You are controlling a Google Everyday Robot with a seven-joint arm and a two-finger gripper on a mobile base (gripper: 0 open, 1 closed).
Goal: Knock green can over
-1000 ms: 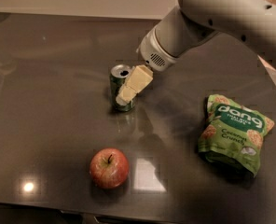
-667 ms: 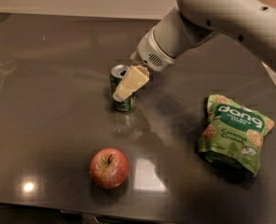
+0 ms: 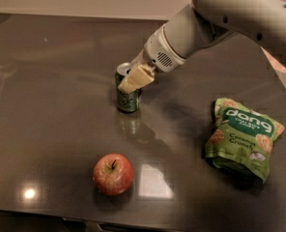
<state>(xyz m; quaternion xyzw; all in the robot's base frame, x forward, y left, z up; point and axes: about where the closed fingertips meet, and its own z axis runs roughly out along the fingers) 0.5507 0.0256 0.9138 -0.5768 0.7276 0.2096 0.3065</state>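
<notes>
- The green can (image 3: 127,100) stands upright on the dark table (image 3: 46,105).
- The gripper (image 3: 134,80) is at the can's top rim; it is partly open; I cannot tell whether it is closing.
- A red apple (image 3: 113,174) sits in front of the can, and a snack bag (image 3: 242,137) lies well to its right.

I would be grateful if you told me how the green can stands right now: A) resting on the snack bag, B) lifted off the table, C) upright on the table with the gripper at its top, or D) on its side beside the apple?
C: the green can stands upright on the table, with the gripper at its upper part, apart from the apple and the snack bag.
</notes>
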